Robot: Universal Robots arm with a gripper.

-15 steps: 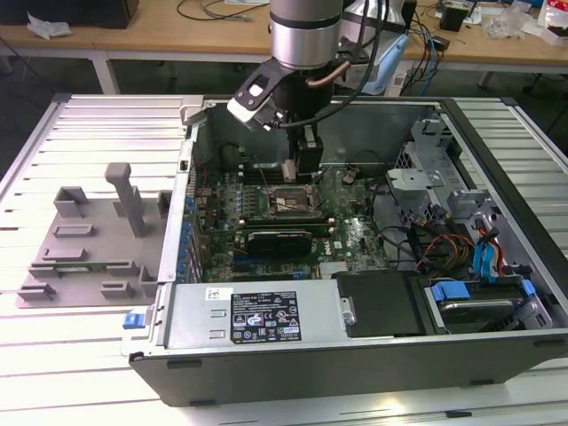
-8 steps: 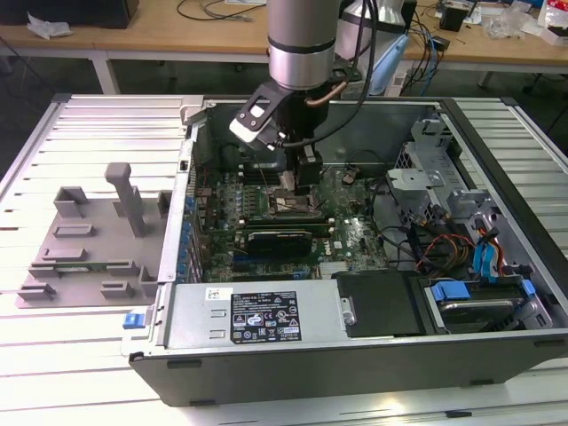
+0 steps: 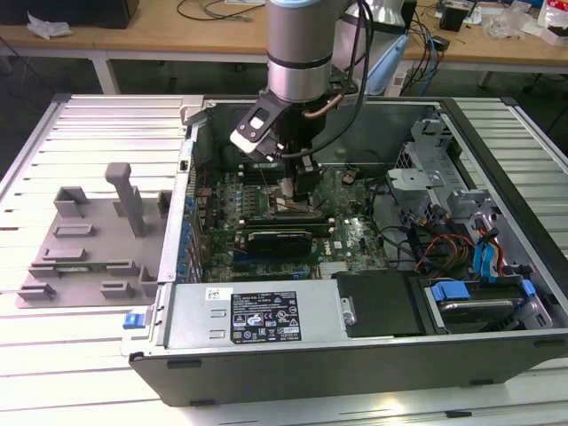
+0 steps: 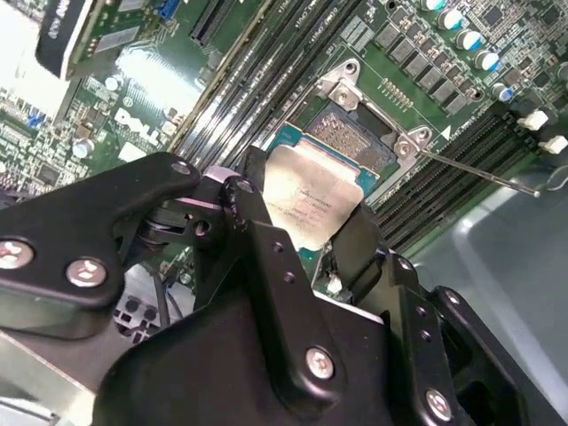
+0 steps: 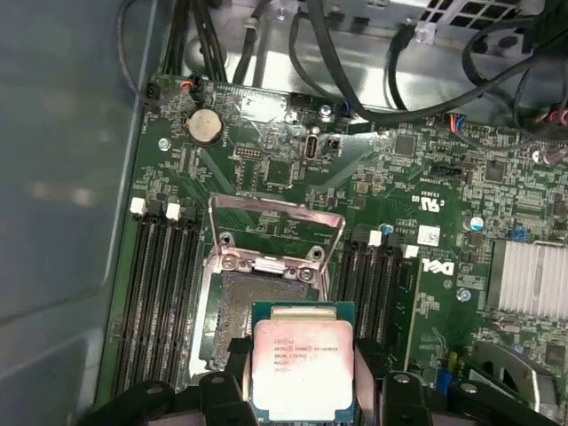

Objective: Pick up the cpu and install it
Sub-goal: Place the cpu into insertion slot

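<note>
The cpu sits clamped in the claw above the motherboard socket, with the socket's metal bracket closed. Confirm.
Not closed: the first wrist view shows the metal bracket flipped open. The cpu is clamped in the claw above the socket.

Exterior view high, oblique; both wrist views close over cpu (image 4: 311, 200) (image 5: 302, 368)

Clearly a robotics lab or electronics workshop. Marked as such by an open computer case (image 3: 337, 364) lying on a slatted metal table (image 3: 98, 124), with a robot arm (image 3: 297, 44) reaching into it. Behind, at twelve o'clock from the case, wooden workbenches (image 3: 160, 35) strewn with cables (image 3: 213, 11); at nine o'clock, a grey plastic fixture (image 3: 89, 240).
</note>
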